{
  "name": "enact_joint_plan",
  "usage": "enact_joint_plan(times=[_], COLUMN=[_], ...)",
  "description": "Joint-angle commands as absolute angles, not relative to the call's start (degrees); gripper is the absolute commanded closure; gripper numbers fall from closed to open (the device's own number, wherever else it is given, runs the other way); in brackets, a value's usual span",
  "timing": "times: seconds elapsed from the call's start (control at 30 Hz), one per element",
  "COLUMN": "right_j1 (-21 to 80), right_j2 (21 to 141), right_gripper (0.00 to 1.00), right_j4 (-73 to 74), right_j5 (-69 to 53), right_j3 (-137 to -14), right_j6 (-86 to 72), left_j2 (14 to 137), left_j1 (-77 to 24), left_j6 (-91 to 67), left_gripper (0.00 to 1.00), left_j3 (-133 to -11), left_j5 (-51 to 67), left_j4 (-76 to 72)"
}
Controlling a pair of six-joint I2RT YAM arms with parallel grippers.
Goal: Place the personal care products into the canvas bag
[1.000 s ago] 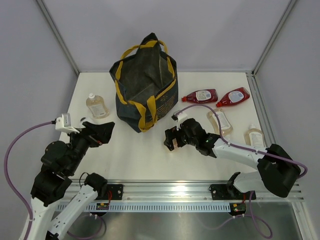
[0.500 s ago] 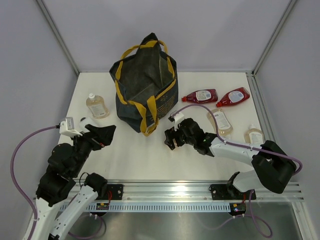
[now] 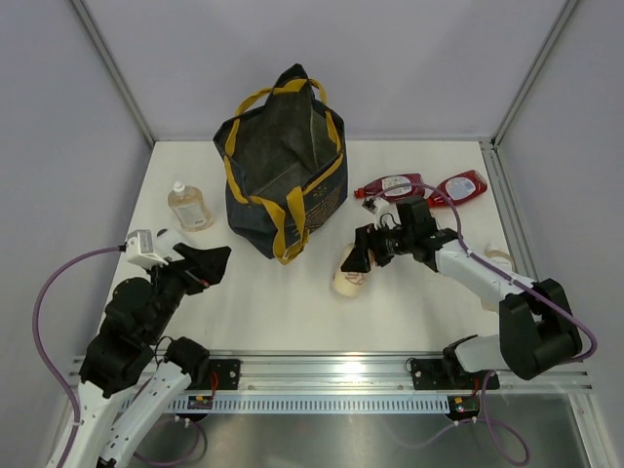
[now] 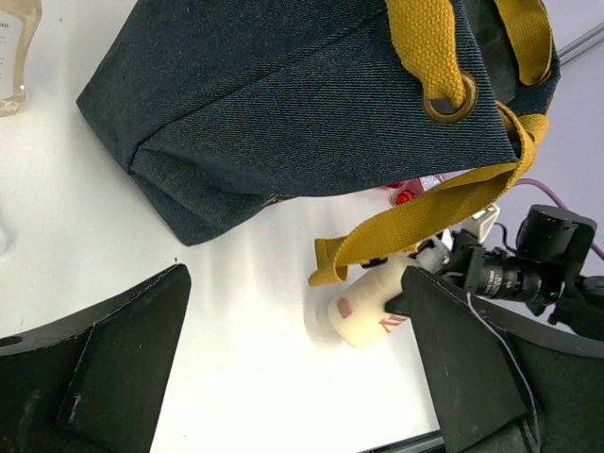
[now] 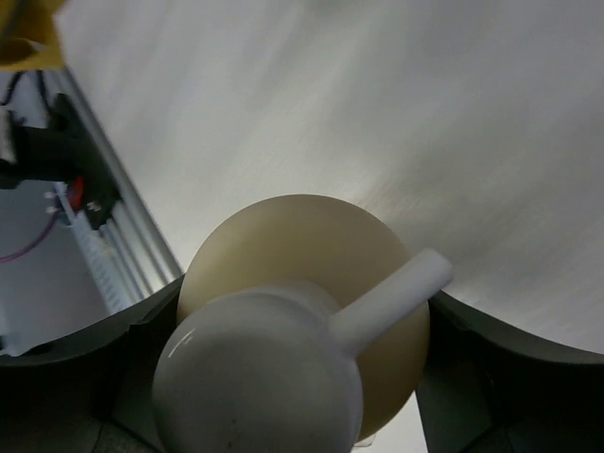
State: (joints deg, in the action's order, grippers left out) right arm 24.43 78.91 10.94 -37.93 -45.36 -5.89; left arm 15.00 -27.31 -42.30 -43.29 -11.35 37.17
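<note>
Right pincer (image 3: 365, 253) is pinching the beige bottle (image 3: 348, 274) near its cap, body dangling below; it could slip out or snag the canvas bag (image 3: 278, 175) strap (image 3: 290, 234) alongside. Left pincer (image 3: 205, 261) spread.

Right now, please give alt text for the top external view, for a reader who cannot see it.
The right gripper holds a cream pump bottle beside the open canvas bag. The left gripper hangs open at the near left; one pale bottle lies left of the bag, two red bottles right of it.
</note>
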Motion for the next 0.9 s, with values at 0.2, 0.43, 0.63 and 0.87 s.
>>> enact_joint_plan(times=[0.2, 0.43, 0.63, 0.87], right_j1=[23.0, 23.6, 25.6, 31.8], right_j2=[67.3, 67.5, 81.6, 104.6], right_gripper=[1.0, 1.0, 1.0, 1.0], right_j4=[15.9, 15.7, 14.0, 22.9], right_j5=[-60.6, -61.3, -54.7, -43.2], right_j3=[-62.6, -80.9, -105.3, -135.8], right_j6=[-20.6, -30.5, -33.0, -21.6], left_j2=[17.2, 16.8, 19.0, 24.0], left_j1=[-27.1, -27.1, -27.1, -27.1], left_j6=[-49.7, -50.3, -52.6, -54.2], left_gripper=[0.01, 0.01, 0.01, 0.01], left_j3=[-44.6, -47.0, -49.7, -53.3], left_j5=[-19.0, -21.4, -27.2, -30.1], left_j4=[39.9, 42.0, 48.1, 53.3])
